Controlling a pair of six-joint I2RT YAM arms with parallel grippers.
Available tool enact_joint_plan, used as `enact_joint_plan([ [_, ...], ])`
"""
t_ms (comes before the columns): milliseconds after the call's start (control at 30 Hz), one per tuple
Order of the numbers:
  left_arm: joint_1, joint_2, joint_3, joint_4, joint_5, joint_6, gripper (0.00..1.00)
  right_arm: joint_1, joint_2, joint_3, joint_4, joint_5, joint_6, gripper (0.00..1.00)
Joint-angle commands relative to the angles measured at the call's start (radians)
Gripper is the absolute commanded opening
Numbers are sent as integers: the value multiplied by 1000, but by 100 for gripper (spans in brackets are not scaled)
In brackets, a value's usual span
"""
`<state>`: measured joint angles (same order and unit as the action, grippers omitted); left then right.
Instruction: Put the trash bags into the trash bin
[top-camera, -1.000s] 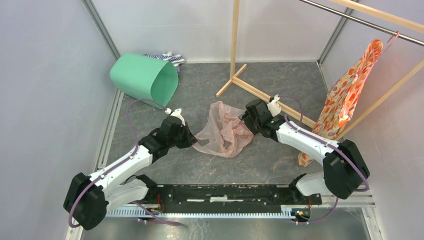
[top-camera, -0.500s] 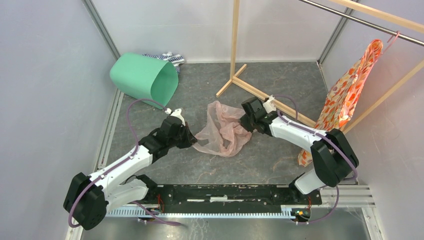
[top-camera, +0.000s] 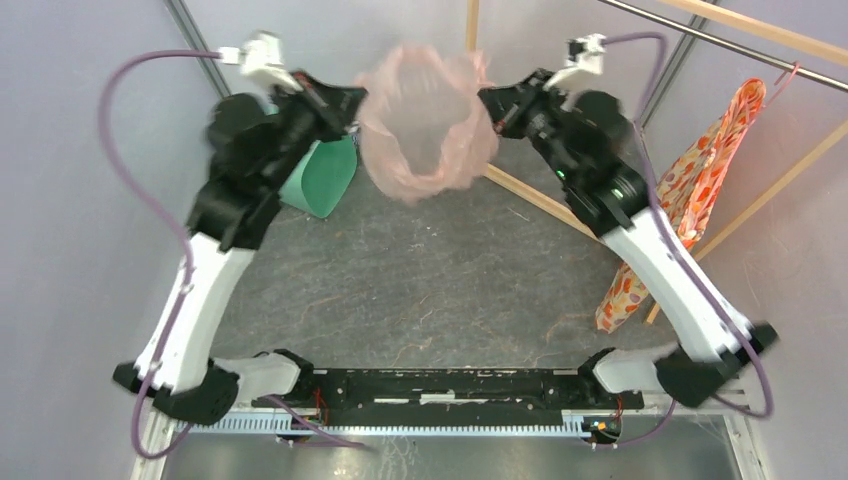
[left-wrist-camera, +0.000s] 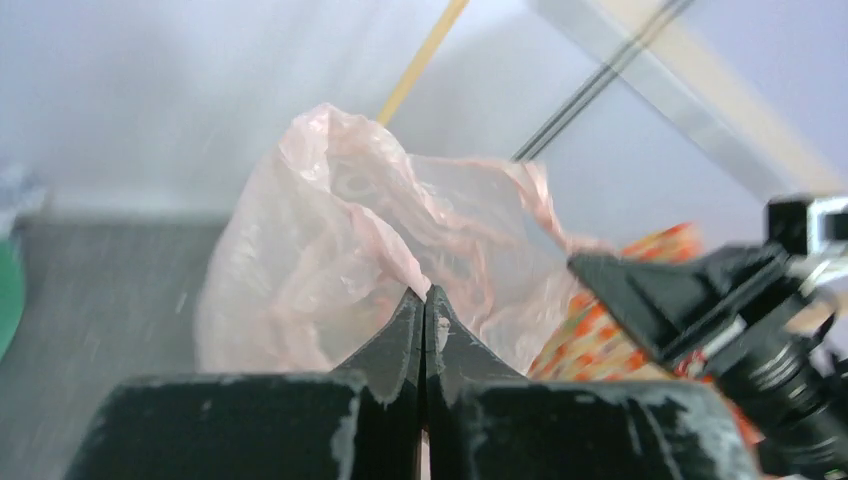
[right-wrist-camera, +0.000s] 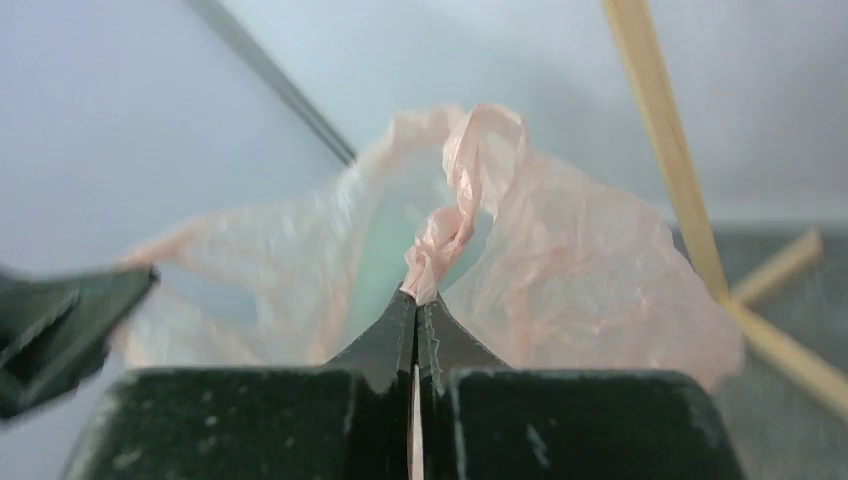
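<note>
Left gripper (top-camera: 350, 100), right gripper (top-camera: 497, 104) clamped on bag (top-camera: 425, 130) rim, aloft. Bin (top-camera: 322, 183) at its 8 o'clock; thin plastic could tear if pulled apart.

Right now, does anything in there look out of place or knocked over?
Yes: the trash bin, far left behind the left arm, seems tipped on its side, mouth facing sideways, while the left gripper and right gripper pinch the trash bag up in the air.
</note>
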<state>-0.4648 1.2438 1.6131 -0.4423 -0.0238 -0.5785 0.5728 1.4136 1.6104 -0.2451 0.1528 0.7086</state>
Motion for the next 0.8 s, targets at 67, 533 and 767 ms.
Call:
enact_joint_plan([
  [67, -10, -112, -36, -2, 43, 73, 2, 167, -228, -232, 89, -27, -421, 0],
  [533, -50, -368, -439, -136, -9, 2, 2, 264, -322, -363, -140, 214, -492, 0],
  [767, -49, -238, 57, -104, -60, 113, 2, 265, -344, -43, -69, 175, -574, 0],
])
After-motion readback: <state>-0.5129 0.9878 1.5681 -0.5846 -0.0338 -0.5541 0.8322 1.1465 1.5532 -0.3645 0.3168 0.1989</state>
